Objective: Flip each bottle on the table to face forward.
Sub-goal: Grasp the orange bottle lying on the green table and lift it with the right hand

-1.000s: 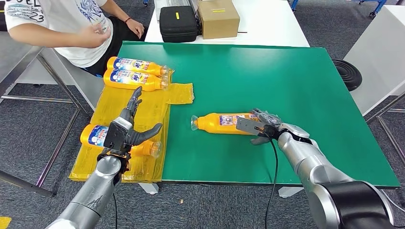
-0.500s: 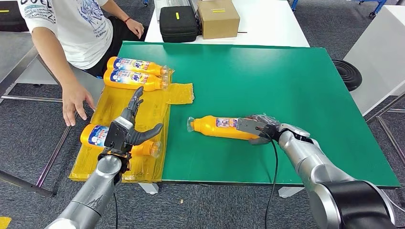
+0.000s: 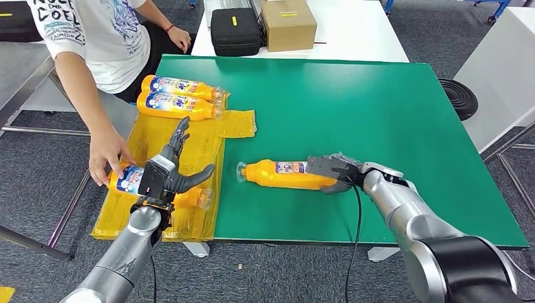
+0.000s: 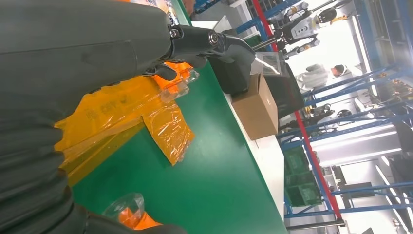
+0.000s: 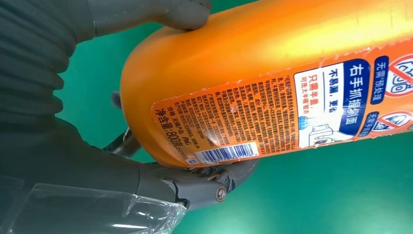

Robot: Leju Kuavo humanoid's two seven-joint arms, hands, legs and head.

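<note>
Fingers of my right hand [image 3: 335,172] grip the base of the lying orange plastic bottle [image 3: 282,173] with its back label up, my left hand [image 3: 169,172] spread empty, and I move it slowly while squeezing.

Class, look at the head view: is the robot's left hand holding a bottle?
No. The left hand hovers open above the bottle on the yellow sheet.

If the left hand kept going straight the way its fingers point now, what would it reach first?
The left hand points away from the robot over the yellow plastic sheet. First in that line are probably the two orange bottles lying at the sheet's far end. The hand's height above the sheet is unclear, so it might pass over them.
</note>
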